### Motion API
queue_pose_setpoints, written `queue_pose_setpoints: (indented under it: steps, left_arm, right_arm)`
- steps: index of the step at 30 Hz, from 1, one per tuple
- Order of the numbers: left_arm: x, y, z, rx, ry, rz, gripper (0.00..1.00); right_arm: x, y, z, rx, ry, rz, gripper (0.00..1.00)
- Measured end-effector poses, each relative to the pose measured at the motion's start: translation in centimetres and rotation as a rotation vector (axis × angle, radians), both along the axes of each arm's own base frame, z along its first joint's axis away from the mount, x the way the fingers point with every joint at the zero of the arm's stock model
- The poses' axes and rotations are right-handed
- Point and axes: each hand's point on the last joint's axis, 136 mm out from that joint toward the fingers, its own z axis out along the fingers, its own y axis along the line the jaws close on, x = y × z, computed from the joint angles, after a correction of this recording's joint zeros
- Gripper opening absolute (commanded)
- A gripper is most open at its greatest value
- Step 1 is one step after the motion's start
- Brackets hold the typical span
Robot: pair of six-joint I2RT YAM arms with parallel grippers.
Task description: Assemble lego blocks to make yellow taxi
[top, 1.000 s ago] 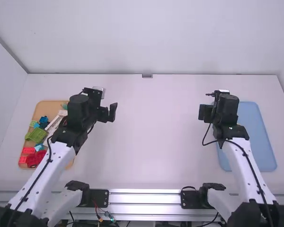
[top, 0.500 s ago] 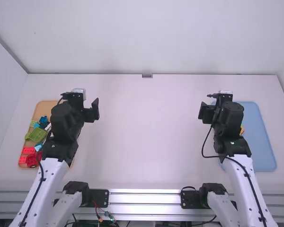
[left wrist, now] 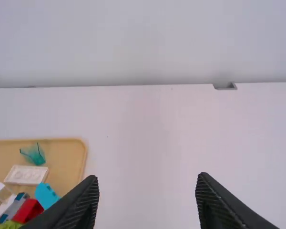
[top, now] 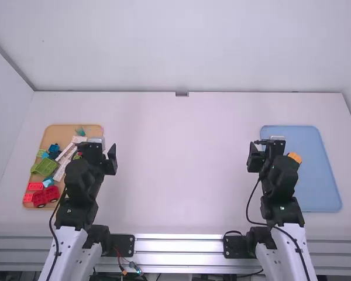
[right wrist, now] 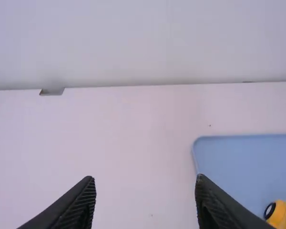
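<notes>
Hovering at the table's left side, the left gripper (top: 109,159) has its two fingers spread wide with nothing between them, and the black end of its arm overlaps the right edge of a tan tray (top: 55,133) in the high view. The right gripper (top: 255,159) is also wide and holds nothing; it hangs near the left edge of a blue tray (top: 323,181), with part of its arm over that tray. The task's yellow-orange block piece (top: 295,157) lies in the blue tray, just beside the right arm in the high view, and the right wrist view shows a dark wheel (right wrist: 270,210) on it. The tan tray holds a mix of blocks: a green block (top: 44,167) at its left, a red block (top: 35,186) nearer the camera, and a red wheeled piece (top: 45,196) near the tray's near edge. A dark blue block (top: 54,148) and a long white piece (top: 62,165) lie toward the middle, and a translucent teal piece (left wrist: 34,154) sits near the far edge. The white table (top: 181,170) spreads between the trays, which stand well apart.
</notes>
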Motion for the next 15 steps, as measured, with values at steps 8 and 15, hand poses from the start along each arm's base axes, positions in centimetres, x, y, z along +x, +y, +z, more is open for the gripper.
queue_pose_setpoints:
  steps: [8, 15]
  left_arm:
    - [-2.0, 0.0, -4.2, 0.000, -0.003, 0.000, 0.30]
    - [-3.0, 0.0, -7.6, 0.000, -0.001, 0.000, 0.18]
  right_arm:
    - [-2.5, 0.1, -3.9, 0.004, -0.005, 0.003, 0.30]
    - [-3.8, 0.0, -7.5, 0.005, -0.001, -0.001, 0.16]
